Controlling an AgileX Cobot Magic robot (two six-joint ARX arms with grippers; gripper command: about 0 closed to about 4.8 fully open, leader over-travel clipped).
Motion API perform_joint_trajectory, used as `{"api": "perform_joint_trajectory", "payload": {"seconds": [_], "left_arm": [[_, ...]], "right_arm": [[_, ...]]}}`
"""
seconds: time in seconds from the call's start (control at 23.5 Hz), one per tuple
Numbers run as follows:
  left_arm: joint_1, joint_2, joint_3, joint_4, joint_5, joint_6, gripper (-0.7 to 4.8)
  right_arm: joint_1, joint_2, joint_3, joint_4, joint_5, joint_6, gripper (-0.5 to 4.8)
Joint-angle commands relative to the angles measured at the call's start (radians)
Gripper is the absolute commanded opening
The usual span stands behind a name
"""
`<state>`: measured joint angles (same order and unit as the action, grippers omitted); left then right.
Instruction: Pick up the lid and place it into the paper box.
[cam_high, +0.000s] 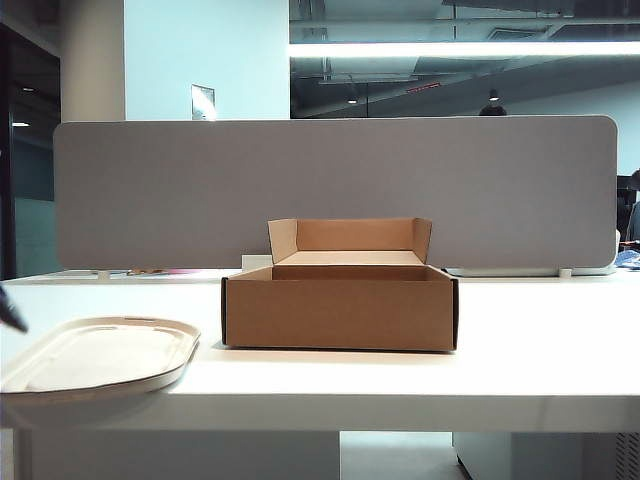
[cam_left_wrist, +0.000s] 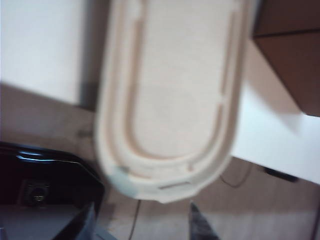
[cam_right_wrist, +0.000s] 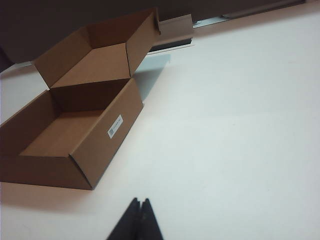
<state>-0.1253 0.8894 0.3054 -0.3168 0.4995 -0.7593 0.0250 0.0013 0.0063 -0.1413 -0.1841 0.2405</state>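
The cream pulp-fibre lid (cam_high: 98, 352) lies flat at the table's front left corner, overhanging the edge. The left wrist view shows the lid (cam_left_wrist: 175, 90) from above, its rounded end just ahead of my left gripper (cam_left_wrist: 142, 222), whose two fingers stand part open with nothing between them. Only a dark fingertip (cam_high: 12, 312) of it shows at the exterior view's left edge. The brown paper box (cam_high: 340, 300) stands open mid-table, right of the lid. My right gripper (cam_right_wrist: 140, 202) hangs shut above bare table, beside the paper box (cam_right_wrist: 75, 130), and is out of the exterior view.
A grey partition (cam_high: 335, 190) runs along the table's back edge. A dark monitor-like object (cam_left_wrist: 45, 185) and a cable lie on the floor below the table edge in the left wrist view.
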Motion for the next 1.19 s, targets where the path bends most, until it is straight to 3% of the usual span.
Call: {"api": "perform_joint_trajectory", "payload": {"seconds": [0.04, 0.3, 0.81, 0.85, 1.06, 1.19], "left_arm": [[0.002, 0.0, 0.003, 0.003, -0.063, 0.032, 2.29], [0.002, 0.032, 0.002, 0.024, -0.121, 0.046, 2.29], [0.002, 0.266, 0.002, 0.29, -0.047, 0.045, 2.04], [0.002, 0.286, 0.002, 0.312, -0.034, 0.045, 1.72], [0.002, 0.325, 0.003, 0.345, 0.004, 0.045, 1.47], [0.002, 0.328, 0.003, 0.366, 0.021, 0.045, 0.47]], "right_arm": [[-0.001, -0.002, -0.006, 0.011, -0.002, 0.003, -0.01], [-0.001, -0.002, -0.006, 0.011, 0.0, 0.003, -0.01], [-0.001, -0.002, -0.006, 0.011, 0.002, 0.002, -0.01], [-0.001, -0.002, -0.006, 0.011, 0.002, 0.002, -0.01], [-0.001, -0.002, -0.006, 0.011, 0.002, 0.002, -0.01], [-0.001, -0.002, -0.006, 0.011, 0.002, 0.002, -0.01]]}}
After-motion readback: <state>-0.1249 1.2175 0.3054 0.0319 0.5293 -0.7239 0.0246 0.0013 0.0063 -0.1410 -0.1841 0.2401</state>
